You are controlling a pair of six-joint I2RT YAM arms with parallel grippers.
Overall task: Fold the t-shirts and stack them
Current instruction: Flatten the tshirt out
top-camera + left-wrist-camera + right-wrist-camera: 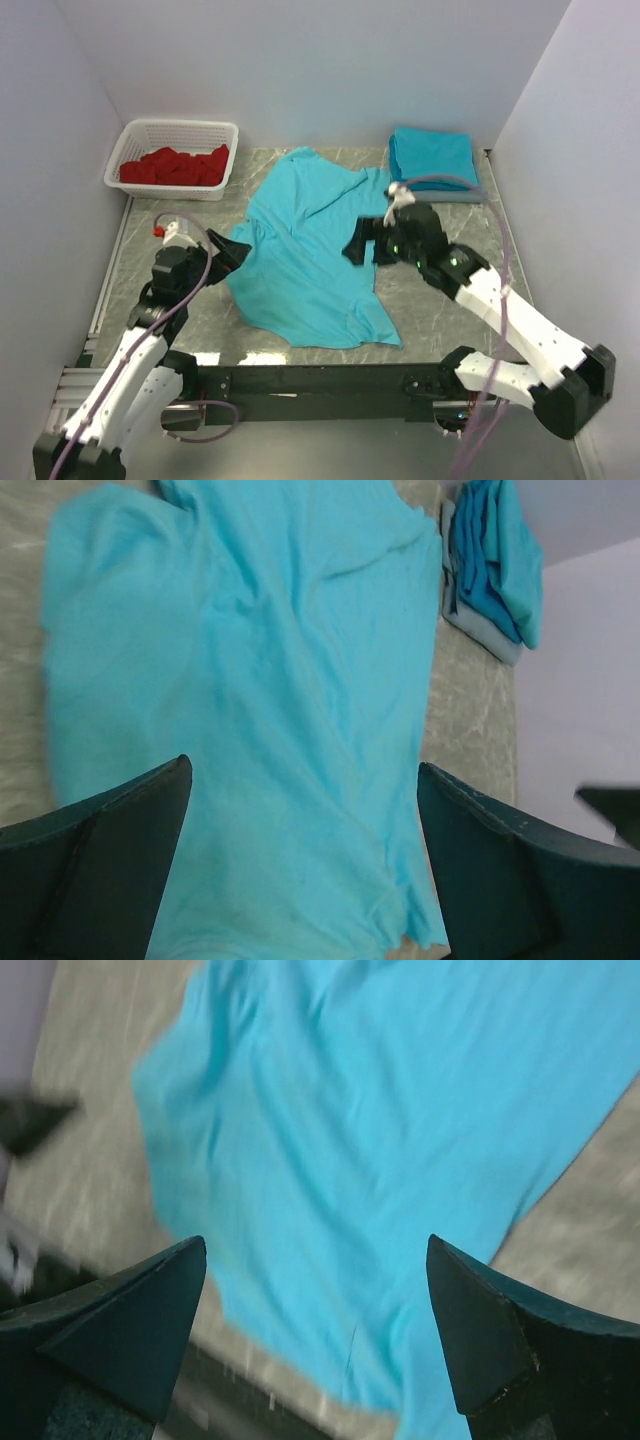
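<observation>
— Well, what do we get from the top view?

— We see a loose t-shirt [310, 250] lying rumpled in the middle of the desk [440, 310], and the folded t-shirts [432, 160] stacked at the far right corner. A white basket [140, 135] of red cloth [175, 168] sits at the far left. The left gripper [235, 250] is at the shirt's left edge and the right gripper [358, 245] is over its right side (both are small here, so we read the fingers from the wrists).

— And the left wrist?

— We look down on the loose t-shirt [260, 710] between two fingers [110, 850] spread wide, with nothing caught between them. The folded t-shirts [495, 560] show at the top right.

— The right wrist?

— Our right gripper's fingers [500, 1350] also stand wide apart above the turquoise cloth [380, 1160], pinching nothing. The picture is blurred, and bare desk [100, 1130] shows beside the shirt.
</observation>
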